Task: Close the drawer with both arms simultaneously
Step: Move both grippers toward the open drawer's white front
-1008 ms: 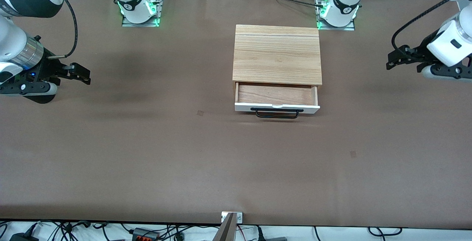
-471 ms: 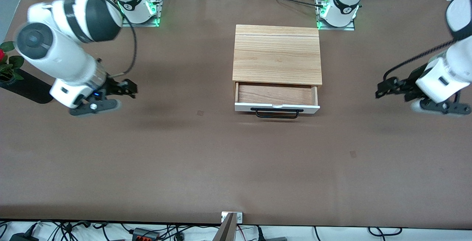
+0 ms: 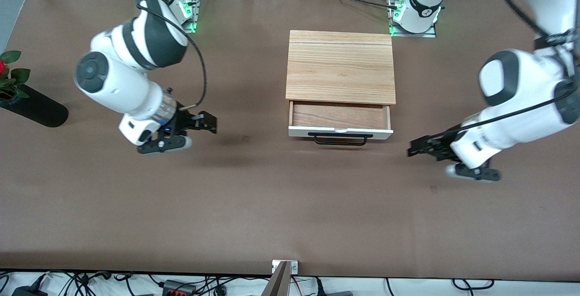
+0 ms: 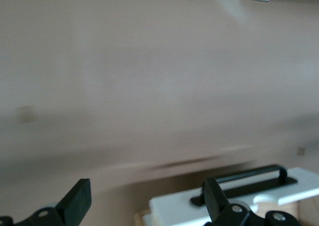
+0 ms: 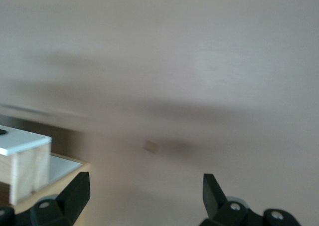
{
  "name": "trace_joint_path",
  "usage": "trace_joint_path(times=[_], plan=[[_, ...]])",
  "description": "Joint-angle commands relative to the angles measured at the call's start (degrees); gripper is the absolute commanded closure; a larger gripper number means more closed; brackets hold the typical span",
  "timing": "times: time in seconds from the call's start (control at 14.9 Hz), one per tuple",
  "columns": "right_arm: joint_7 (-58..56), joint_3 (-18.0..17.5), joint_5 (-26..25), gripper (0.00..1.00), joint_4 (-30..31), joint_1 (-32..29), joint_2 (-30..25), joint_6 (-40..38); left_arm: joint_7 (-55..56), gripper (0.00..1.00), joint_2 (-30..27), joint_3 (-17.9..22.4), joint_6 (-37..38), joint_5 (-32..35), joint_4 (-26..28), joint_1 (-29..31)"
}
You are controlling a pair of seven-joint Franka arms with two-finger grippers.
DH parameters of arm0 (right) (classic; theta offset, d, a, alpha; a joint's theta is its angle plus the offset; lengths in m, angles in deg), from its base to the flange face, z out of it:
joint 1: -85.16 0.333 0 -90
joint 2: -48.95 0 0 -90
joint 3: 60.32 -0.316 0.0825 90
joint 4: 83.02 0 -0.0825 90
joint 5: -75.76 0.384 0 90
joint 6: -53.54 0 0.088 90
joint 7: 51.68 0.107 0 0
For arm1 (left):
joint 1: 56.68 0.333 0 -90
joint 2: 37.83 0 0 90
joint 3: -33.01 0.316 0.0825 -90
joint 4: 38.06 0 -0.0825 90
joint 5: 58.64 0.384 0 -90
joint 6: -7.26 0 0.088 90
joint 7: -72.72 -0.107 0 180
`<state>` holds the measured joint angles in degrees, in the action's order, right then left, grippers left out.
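Approach step: drawer point(image 3: 340, 119) stood open at its cabinet point(image 3: 340, 66), mid-table.
Front view: you had the right gripper point(image 3: 206, 123) and left gripper point(image 3: 419, 145) flanking it, untouching; a vase point(image 3: 34, 110) stood clear. Wrist views: both fingers spread, empty. You'd next need both against the white panel point(image 4: 199, 206).

**A robotics lab bench**

I'm looking at a lab: two arm bases point(image 3: 171, 8) bolted on metal plates with green status lights, a brown-covered worktop point(image 3: 290, 214), aluminium framing along the top edge, and loose cables and power adapters point(image 3: 179, 288) trailing under the near edge.
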<state>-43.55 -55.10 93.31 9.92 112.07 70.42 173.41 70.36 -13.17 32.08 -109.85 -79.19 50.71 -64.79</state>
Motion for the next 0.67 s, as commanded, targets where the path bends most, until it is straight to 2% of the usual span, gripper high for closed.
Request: trace_joint_path(times=[0.0,0.13,0.27,0.4,0.61], plan=[[1.7,0.4,2.4,0.0,-1.3,4.9,4.6,7.3,0.7,0.0,2.8,0.0,-6.1,-3.1,0.6,-3.2],[1.7,0.3,4.9,0.0,-1.5,7.2,8.0,12.2,0.8,0.0,3.4,-0.3,-14.1,-3.9,5.3,-5.6],[2.1,0.3,13.3,0.0,-5.3,7.5,11.8,14.5,0.7,0.0,3.2,-0.4,-19.5,-7.2,10.0,-7.1],[2.2,0.3,19.7,0.0,-8.7,7.9,14.3,14.6,0.7,0.0,2.6,-2.8,-19.8,-9.8,12.4,-6.3],[5.0,0.3,20.9,0.0,-8.9,9.5,14.9,14.6,0.1,0.0,0.7,-2.9,-17.9,-11.9,16.1,-6.1]])
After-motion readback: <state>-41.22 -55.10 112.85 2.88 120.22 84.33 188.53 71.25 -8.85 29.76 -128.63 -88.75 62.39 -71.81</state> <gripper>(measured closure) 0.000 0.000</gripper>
